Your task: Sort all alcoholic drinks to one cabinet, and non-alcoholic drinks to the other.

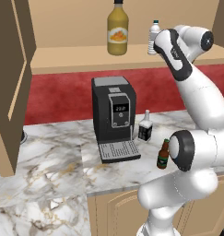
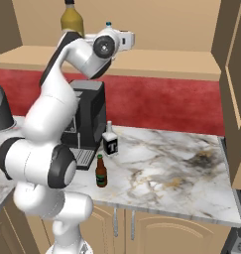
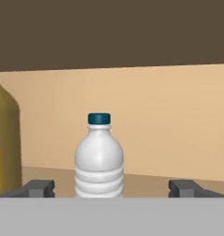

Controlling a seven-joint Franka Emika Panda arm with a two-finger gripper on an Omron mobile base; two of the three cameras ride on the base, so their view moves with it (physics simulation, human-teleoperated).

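1. My fingers (image 3: 111,188) stand wide open, one on each side of the water bottle (image 3: 99,159) and clear of it. They have hold of nothing. The bottle stands upright on the long shelf (image 1: 76,57) of the wide cabinet, just beside the juice bottle (image 1: 117,32).

2. Main worry: the bottle sits between the fingers. If I pull the hand away at an angle rather than straight back, one finger could clip the bottle and tip it, or roll it off the shelf's front edge.

3. Knock-on risk: a toppled water bottle could strike the juice bottle next to it. I judge the heavier juice bottle would stay up, but that is a guess.

4. Two drinks remain on the table (image 2: 166,158): the brown beer bottle (image 2: 101,171) near the front edge and the squarish black-labelled bottle (image 2: 110,141) just beside the coffee machine (image 1: 113,117). Both belong in the narrow cabinet.

5. Coming down for either, my arm's elbow swings close above the beer bottle. A careless sweep could knock it off the table's edge.

6. The black-labelled bottle stands near the machine, so one finger may hit the machine's side on approach.
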